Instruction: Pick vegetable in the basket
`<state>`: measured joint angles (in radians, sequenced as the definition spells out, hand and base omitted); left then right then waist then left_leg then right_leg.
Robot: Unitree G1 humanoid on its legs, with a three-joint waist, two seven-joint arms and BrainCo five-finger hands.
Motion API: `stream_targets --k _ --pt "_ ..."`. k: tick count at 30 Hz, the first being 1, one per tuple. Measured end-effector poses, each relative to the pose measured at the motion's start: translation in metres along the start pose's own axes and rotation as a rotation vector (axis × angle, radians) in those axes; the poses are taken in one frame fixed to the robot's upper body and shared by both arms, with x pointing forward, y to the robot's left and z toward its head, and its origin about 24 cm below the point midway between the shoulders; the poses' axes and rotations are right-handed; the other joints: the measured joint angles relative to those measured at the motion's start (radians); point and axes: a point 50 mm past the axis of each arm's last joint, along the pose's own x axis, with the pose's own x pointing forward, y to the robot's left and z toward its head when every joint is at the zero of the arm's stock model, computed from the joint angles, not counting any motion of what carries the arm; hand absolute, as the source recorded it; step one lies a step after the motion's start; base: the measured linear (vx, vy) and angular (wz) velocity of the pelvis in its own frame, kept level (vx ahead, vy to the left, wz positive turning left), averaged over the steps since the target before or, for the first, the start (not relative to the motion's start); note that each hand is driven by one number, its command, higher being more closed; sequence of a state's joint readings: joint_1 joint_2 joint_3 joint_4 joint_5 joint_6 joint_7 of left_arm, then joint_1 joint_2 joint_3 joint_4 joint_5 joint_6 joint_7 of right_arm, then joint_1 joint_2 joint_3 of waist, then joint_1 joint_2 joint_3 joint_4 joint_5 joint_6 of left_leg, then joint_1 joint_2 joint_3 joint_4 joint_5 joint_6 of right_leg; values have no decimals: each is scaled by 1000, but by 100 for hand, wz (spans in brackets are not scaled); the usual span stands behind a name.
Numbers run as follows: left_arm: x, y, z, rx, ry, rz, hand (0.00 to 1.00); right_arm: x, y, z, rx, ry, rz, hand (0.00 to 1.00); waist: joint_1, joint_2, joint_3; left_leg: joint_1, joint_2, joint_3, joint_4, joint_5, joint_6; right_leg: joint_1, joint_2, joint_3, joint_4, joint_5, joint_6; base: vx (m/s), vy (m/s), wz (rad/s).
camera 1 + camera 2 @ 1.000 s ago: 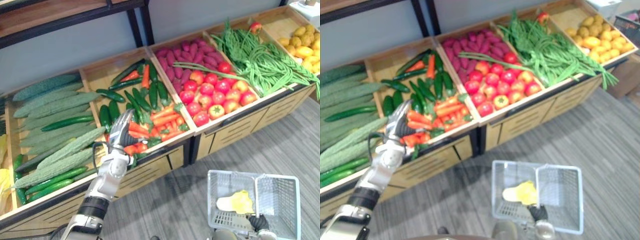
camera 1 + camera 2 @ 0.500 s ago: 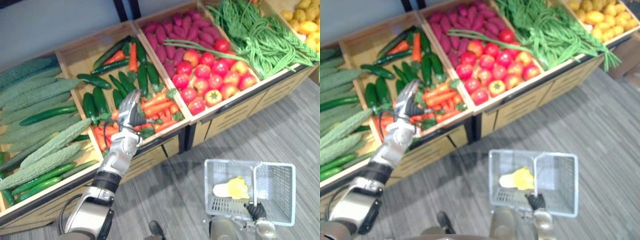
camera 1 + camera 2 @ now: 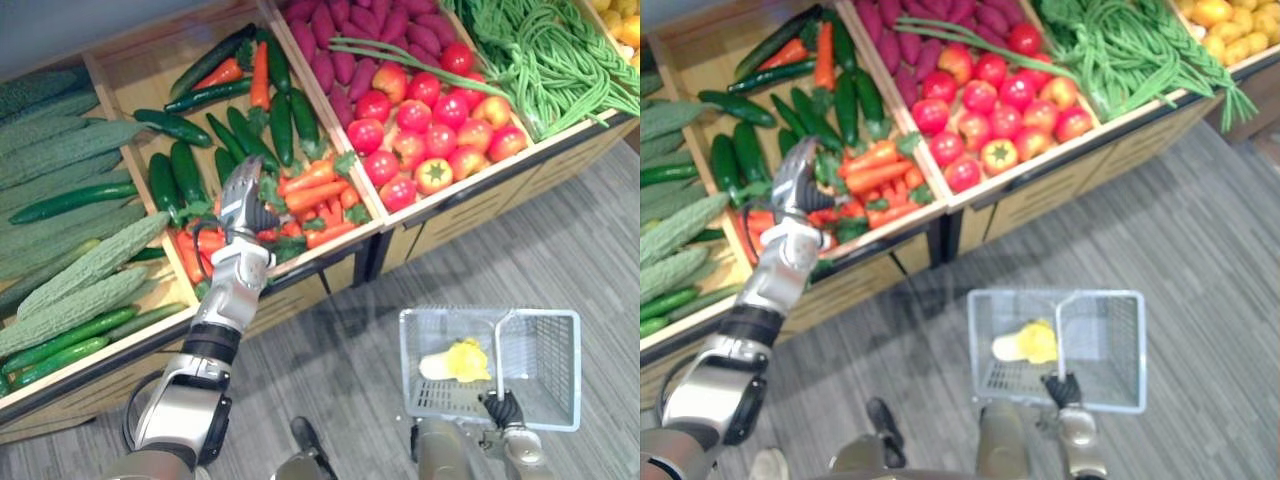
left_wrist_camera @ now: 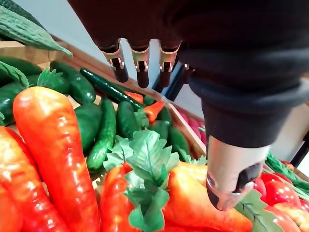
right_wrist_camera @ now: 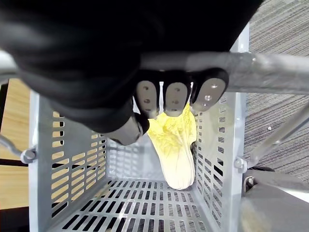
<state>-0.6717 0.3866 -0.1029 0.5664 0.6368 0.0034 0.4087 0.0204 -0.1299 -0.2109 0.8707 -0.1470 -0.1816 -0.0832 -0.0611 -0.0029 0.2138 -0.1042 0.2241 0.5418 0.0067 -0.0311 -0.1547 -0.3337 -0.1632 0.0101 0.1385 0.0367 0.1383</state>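
Hovering our left robot hand (image 3: 245, 195) just above the orange tapered carrots (image 4: 46, 140) with green leafy tops, we hold its silver fingers (image 4: 140, 60) straight and spread, thumb apart, with nothing between them. We judge that this open pose suits a grasp from above. The carrots lie directly beneath the palm, heaped at the near end of the slanted wooden crate (image 3: 320, 255), with dark green cucumbers (image 3: 170, 185) beyond the fingertips. No carrot is lifted yet, so the vegetable we want sits in the crate under this robot hand, not in the basket.

Our right robot hand (image 3: 503, 408) is curled tight round the grey bar handle (image 5: 270, 72) of the pale grey perforated basket (image 3: 545, 360), which hangs below it over the striped grey floor (image 3: 350, 370). Carrying it by the handle leaves its mouth facing up, ready for what the left robot hand brings. A pale yellow leafy cabbage (image 5: 174, 150) already lies on the basket's bottom, to the left of the right robot hand's fingers. Next, we judge, comes closing on one carrot, though the tangled leafy tops could snag.
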Motion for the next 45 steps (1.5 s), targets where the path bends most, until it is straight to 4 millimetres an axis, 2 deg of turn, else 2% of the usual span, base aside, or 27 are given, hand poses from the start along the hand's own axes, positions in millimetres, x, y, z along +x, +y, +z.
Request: stream_targets --k 3,11,19,24,36,45 --pt "5 4 6 -1 -18 30 0 0 5 3 -17 -14 21 100 11 -4 5 -16 3 0 0 3 -3 -18 3 0 -1 1 0 23 -10 0" --pt "8 4 15 10 -54 29 0 1 6 7 -15 -31 25 100 10 -6 18 -17 5 4 -2 5 -6 -29 8 1 -1 20 -5 18 1 -4" --pt "9 4 15 11 -57 29 0 2 7 10 -13 -42 21 100 12 -7 21 -21 4 16 -4 5 -6 -42 10 5 -1 25 -10 8 0 -5" --pt "10 3 22 19 -87 22 0 4 6 17 -12 -64 18 100 11 -4 39 -34 5 25 -4 9 -7 -58 16 20 -15 54 -15 0 2 -7" --pt "12 2 21 25 -76 18 0 5 7 22 -5 -92 16 100 11 -5 44 -76 10 29 -7 31 -13 -101 25 31 -28 54 -15 -2 -6 -1" --pt "17 3 13 35 -29 18 0 5 8 27 0 -116 18 100 9 -11 52 -89 11 50 -57 73 -18 -133 43 53 -54 53 -15 -10 -25 -7"
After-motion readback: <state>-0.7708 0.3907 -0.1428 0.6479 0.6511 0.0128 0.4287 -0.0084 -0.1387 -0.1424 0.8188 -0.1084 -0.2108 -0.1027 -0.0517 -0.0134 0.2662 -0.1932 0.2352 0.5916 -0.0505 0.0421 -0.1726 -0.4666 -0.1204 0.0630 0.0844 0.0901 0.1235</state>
